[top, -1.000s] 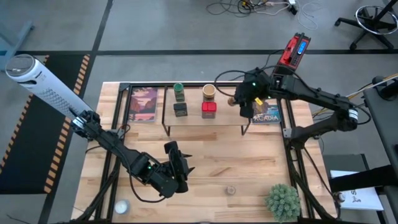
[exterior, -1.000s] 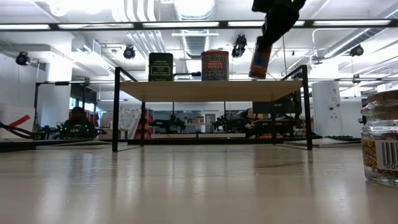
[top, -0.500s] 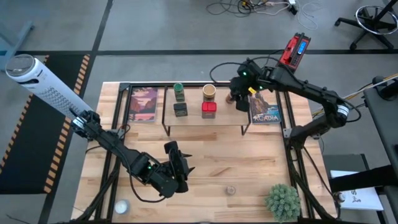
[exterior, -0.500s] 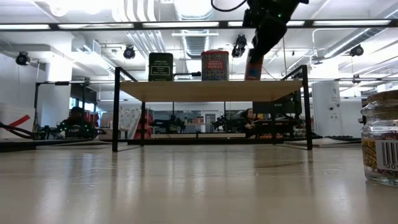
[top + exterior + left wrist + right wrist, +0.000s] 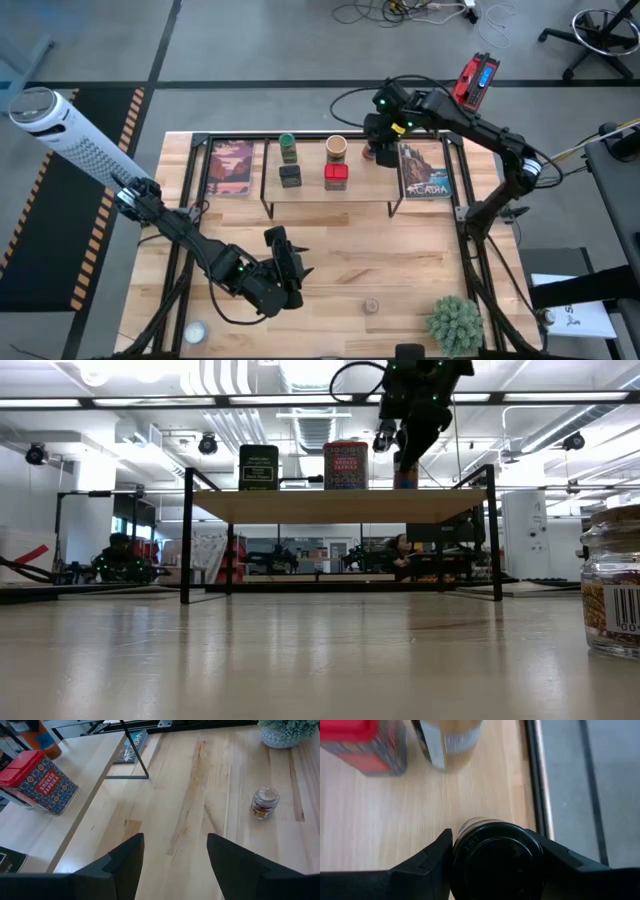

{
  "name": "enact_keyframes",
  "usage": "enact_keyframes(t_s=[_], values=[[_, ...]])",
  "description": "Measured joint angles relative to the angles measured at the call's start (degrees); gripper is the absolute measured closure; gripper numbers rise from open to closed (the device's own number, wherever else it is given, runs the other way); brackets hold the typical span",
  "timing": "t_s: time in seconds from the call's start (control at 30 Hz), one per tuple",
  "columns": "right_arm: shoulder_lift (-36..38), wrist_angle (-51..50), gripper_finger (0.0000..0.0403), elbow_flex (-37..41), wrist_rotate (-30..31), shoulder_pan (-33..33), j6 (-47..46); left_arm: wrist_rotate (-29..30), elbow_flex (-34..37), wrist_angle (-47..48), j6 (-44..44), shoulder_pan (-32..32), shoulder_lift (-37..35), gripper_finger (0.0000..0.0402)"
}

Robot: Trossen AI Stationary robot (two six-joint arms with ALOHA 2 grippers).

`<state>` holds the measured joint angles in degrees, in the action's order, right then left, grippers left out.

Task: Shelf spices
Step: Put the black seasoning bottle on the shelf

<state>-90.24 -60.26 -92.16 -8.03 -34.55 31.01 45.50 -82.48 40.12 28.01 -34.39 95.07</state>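
Note:
The shelf point(image 5: 330, 200) stands at the table's far middle. On it sit a green-lidded jar point(image 5: 288, 148), a black box point(image 5: 290, 176), a tan round jar point(image 5: 336, 148) and a red tin point(image 5: 336, 176). My right gripper point(image 5: 381, 152) hangs over the shelf's right end, shut on the dark-capped brown bottle point(image 5: 405, 472). The tiny clear jar point(image 5: 371, 305) stands on the tabletop near the front. My left gripper point(image 5: 287, 262) waits open above the tabletop, in front of the shelf, with nothing between its fingers. My right gripper pinches the bottle's dark cap point(image 5: 492, 862) between its two fingers, one on each side. The fingers come at it from above, slanting down. The bottle hangs about upright below them, its base point(image 5: 405, 486) level with the shelf top; whether it touches the plank, I cannot tell.
Two picture cards point(image 5: 231, 168) point(image 5: 425, 170) stand on either side of the shelf. A green spiky plant point(image 5: 455, 322) sits at the near right corner. Bare shelf plank point(image 5: 395, 810) lies beside the tan jar and in front of the bottle.
My right gripper has carried the bottle toward the table's left and far edge, from beside the right picture card to over the shelf's right end, and sunk a little. The bottle has come down from clear above the plank to the level of its top.

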Motion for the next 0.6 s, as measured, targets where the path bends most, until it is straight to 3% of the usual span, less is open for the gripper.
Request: enact_keyframes(t_s=[0.3,0.6], values=[[-4.61,-7.2,0.0208,-5.17,-1.24,-0.61,3.52,-0.02,0.0,0.37,0.13,0.0,0.0,0.0189],[-5.57,-8.3,0.0203,-9.44,-1.49,-0.76,3.24,-0.02,0.0,0.63,0.57,0.0,0.0,0.0195]])
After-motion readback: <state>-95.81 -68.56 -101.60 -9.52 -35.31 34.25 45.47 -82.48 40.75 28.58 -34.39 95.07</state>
